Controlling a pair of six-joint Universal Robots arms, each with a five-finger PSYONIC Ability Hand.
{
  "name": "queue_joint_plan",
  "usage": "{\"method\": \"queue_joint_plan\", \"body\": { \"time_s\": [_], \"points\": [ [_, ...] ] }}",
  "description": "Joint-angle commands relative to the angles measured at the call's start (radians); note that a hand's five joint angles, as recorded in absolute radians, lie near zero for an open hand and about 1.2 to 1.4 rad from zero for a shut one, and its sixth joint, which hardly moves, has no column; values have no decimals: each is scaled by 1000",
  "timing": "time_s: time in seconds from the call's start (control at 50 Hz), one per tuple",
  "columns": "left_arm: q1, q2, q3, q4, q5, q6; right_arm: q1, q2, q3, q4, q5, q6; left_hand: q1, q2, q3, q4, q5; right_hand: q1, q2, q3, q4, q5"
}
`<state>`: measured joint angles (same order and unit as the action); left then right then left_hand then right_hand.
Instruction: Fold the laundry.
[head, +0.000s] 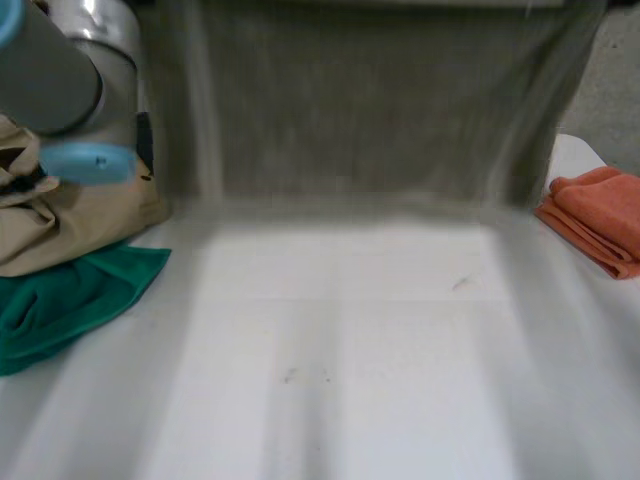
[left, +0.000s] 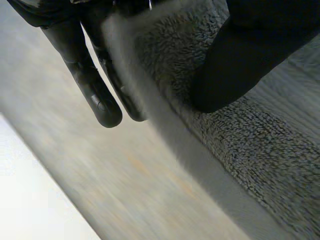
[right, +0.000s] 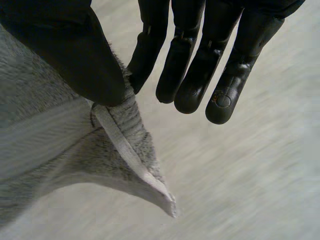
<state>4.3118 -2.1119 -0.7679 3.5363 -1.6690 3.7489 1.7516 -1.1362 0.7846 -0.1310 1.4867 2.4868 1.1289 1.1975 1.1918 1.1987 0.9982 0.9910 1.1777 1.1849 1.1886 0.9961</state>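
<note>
Over the table (head: 340, 380) hangs a fuzzy towel (head: 370, 110).

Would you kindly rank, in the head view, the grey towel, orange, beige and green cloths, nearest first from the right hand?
1. grey towel, in the right hand.
2. orange cloth, at right.
3. beige cloth, green cloth, far left: too close to call.
</note>
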Motion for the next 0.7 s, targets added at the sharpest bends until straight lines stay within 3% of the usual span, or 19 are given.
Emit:
{"method": "queue_joint_plan", "body": {
  "time_s": [0.02, 0.24, 0.4, 0.52, 0.62, 0.7],
  "points": [
    [0, 104, -192, -4, 6, -57, 3, -82, 67, 17, -16, 3, 267, 199, 204, 198, 224, 405, 219, 211, 208, 226],
    [6, 145, -646, -4, 87, -92, -9, -56, 439, 97, -109, 7, 267, 199, 204, 198, 224, 405, 219, 211, 208, 226],
    [-7, 6, -774, -4, 91, -93, -12, 102, 599, 105, -106, -9, 267, 199, 204, 198, 224, 405, 219, 211, 208, 226],
    [-6, -10, -837, -39, 84, -83, -26, 141, 627, 171, -105, -54, 267, 199, 204, 198, 224, 405, 219, 211, 208, 226],
    [5, 124, -922, -180, 78, -51, -55, 115, 640, 419, -97, -195, 267, 199, 204, 198, 224, 405, 219, 211, 208, 226],
    [11, 280, -997, -398, 75, -23, -108, 58, 677, 615, -88, -293, 267, 199, 204, 198, 224, 405, 219, 211, 208, 226]
  ]
}}
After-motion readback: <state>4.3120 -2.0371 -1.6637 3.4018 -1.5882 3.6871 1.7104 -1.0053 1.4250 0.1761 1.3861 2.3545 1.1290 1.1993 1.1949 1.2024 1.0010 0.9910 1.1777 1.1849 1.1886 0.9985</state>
